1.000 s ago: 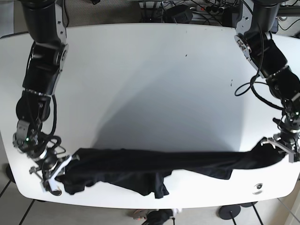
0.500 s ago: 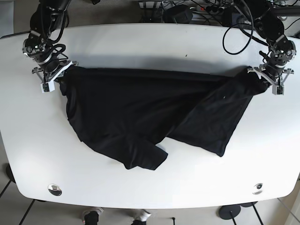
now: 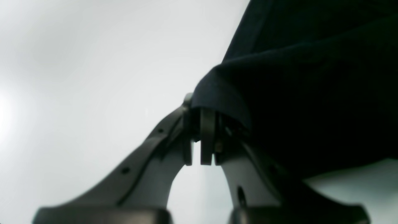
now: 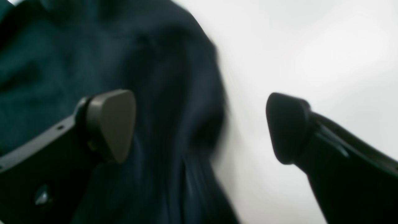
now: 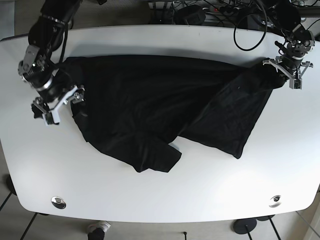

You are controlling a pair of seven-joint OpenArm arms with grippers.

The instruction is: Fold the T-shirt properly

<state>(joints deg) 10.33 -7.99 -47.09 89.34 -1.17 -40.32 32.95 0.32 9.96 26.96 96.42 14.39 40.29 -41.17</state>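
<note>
The black cotton T-shirt (image 5: 160, 112) lies spread and rumpled across the white oval surface (image 5: 165, 200), its upper edge stretched in a long line from one arm to the other. A sleeve-like flap is folded over near the lower middle, and a broad panel hangs down on the side nearer the left arm.

The left gripper (image 5: 286, 75) has its jaws clenched on a bunched corner of the shirt. In the left wrist view the left gripper (image 3: 200, 140) shows its two fingers pressed nearly together, with the dark cloth (image 3: 311, 93) humped over their tips and falling away to one side of them; bare white surface (image 3: 77, 77) fills the other side.

The right gripper (image 5: 59, 105) has its jaws released. In the right wrist view the right gripper (image 4: 200, 124) has its pads standing well apart. The shirt (image 4: 140, 109) lies beneath and behind one pad (image 4: 112, 124), with its edge running down through the gap between them; the other pad (image 4: 287, 127) sits over bare surface. Nothing is held between them. From the base view this gripper sits just at the shirt's outer edge, beside the fabric, not clamped on it.
</note>
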